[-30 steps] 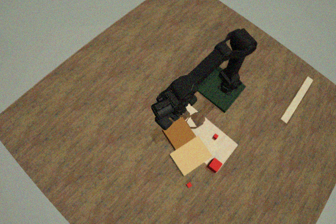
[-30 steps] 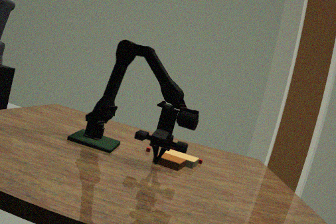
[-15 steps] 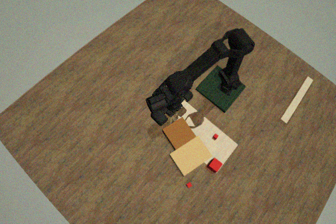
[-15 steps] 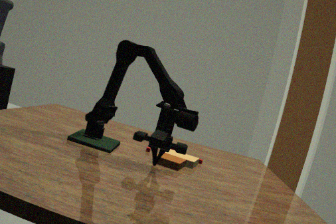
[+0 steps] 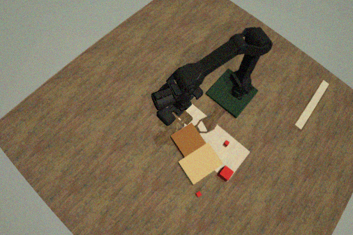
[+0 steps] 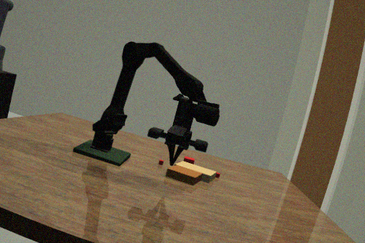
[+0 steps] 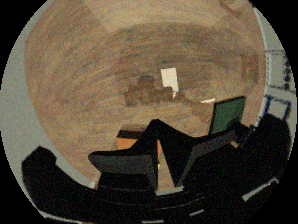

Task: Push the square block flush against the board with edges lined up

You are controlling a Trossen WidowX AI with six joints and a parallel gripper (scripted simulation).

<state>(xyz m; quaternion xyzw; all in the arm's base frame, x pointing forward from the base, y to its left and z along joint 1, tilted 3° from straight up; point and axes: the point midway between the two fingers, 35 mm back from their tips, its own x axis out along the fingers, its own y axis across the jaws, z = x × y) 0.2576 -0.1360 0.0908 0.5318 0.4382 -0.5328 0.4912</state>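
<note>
The orange-brown square block (image 5: pixel 188 139) (image 6: pixel 185 171) (image 7: pixel 128 143) lies flat on the table. One whole side of it appears to lie along a long side of the pale yellow board (image 5: pixel 200 163) (image 6: pixel 198 168); no gap shows. In the top view, the block's right edge looks about even with the board's upper right end, within a small offset; the board reaches past the block at the other end. My gripper (image 6: pixel 172 164) (image 7: pixel 155 122) is shut and empty. Its tips are raised above the table beside the block's arm-side end. The arm hides them in the top view.
A larger red cube (image 5: pixel 226 173) (image 6: pixel 189 159) is close to the board's right corner. A small red cube (image 5: pixel 227 143) (image 6: pixel 161 162) is on the arm's side, another (image 5: pixel 199 194) (image 6: pixel 218 175) beyond the board. The arm stands on a green base (image 5: pixel 220 93) (image 6: pixel 102 154) (image 7: pixel 227 114).
</note>
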